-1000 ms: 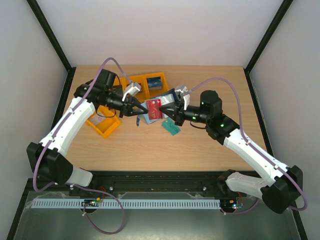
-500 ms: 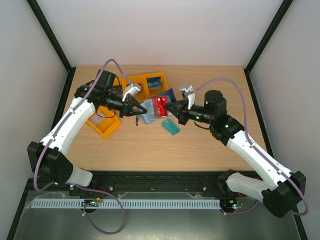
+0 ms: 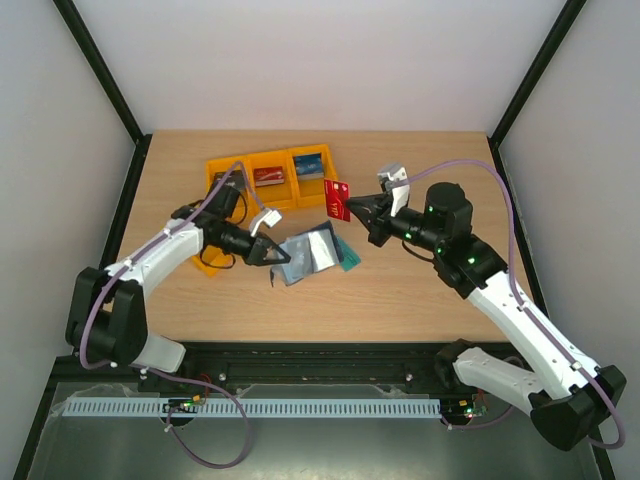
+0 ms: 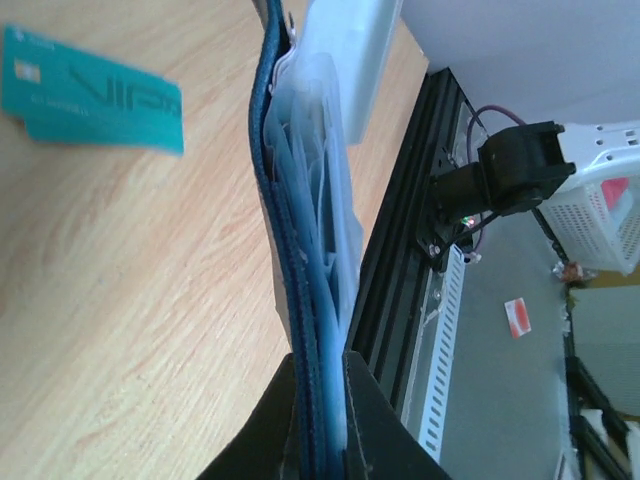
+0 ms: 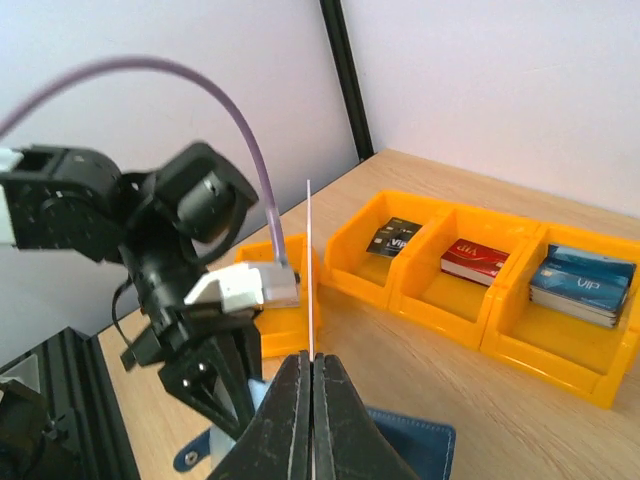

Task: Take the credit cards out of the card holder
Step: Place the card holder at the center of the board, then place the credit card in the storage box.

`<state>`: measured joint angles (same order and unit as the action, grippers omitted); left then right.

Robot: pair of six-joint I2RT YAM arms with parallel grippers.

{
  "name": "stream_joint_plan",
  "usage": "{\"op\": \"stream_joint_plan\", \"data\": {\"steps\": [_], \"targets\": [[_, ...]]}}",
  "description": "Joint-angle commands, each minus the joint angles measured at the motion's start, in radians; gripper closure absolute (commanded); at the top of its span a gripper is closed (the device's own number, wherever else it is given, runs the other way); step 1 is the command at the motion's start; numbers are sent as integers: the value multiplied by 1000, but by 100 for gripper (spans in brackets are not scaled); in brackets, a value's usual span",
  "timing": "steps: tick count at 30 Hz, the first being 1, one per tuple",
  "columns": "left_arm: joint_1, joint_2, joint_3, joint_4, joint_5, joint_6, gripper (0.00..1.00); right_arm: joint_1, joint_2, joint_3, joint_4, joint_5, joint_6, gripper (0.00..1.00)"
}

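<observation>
**One red card in the air, the holder pinched by its edge**

From above: the left claw (image 3: 272,254) is closed tight on the left edge of the card holder (image 3: 308,249). The holder hangs open near the middle of the table (image 3: 420,300), with its pale inside showing. A green card (image 3: 349,259) lies flat just beside it on the right. The right claw (image 3: 361,209) is squeezed shut on a red card (image 3: 338,199) and holds it up, near the right end of a row of orange bins (image 3: 283,163). One more bin (image 3: 205,263) sits alone under the left arm.

From the left wrist: the two fingers (image 4: 362,425) press the card holder (image 4: 298,300) between them. You see it from the side – a dark blue cover with clear pockets (image 4: 325,200) fanned out next to it. The green card (image 4: 90,95) lies on the wood, apart from the holder.

From the right wrist: the right claw (image 5: 311,372) is shut on the red card (image 5: 310,260), which looks like a thin line because it is seen edge-on. Behind it stand three bins in a row – a dark card (image 5: 397,238) in the left one, red cards (image 5: 476,261) in the middle one, blue cards (image 5: 582,285) in the right one. The left claw (image 5: 215,375) is down low on the left. A blue corner of the card holder (image 5: 412,440) peeks out at the bottom.
</observation>
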<state>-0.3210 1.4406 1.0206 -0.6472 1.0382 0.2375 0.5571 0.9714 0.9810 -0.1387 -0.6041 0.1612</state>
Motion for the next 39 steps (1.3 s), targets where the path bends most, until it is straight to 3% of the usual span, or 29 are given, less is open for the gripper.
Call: {"op": "stream_joint_plan", "data": {"steps": [1,4,6,8,10,11,15,17,20,23,26,28,30,35,39], "targets": [[9,32,-159,250,140,-174,98,-3,-8,12,-9,26,13,98],[10,10,-346,570,126,-446,98,-3,-3,12,4,7,27,98],[15,3,-392,614,60,-489,97,-3,-2,11,8,1,38,98],[29,-1,-417,623,-24,-524,84,-3,0,6,14,-5,43,98],[46,0,-449,642,-93,-561,78,-4,7,6,14,-18,48,98],[53,5,-464,645,-131,-574,68,-3,11,7,16,-29,50,98],[109,-36,-486,606,-314,-578,13,-3,24,4,34,-86,60,98],[183,-61,-472,574,-325,-577,1,-3,25,3,31,-91,63,98],[292,-108,-374,492,-250,-535,1,-3,40,7,9,-84,57,98],[310,-150,-202,336,-134,-409,1,-3,83,43,-12,-98,54,98],[309,-168,-8,124,17,-226,1,-3,134,91,-11,-161,73,98],[309,-178,135,-57,40,-15,1,-3,161,126,0,-199,110,98],[299,-194,274,-181,-51,187,1,-3,176,154,21,-205,172,98],[171,-157,634,-240,-542,444,1,-3,230,231,33,-166,320,98],[49,-190,701,-160,-814,761,1,-3,250,246,64,-213,383,98]]}}
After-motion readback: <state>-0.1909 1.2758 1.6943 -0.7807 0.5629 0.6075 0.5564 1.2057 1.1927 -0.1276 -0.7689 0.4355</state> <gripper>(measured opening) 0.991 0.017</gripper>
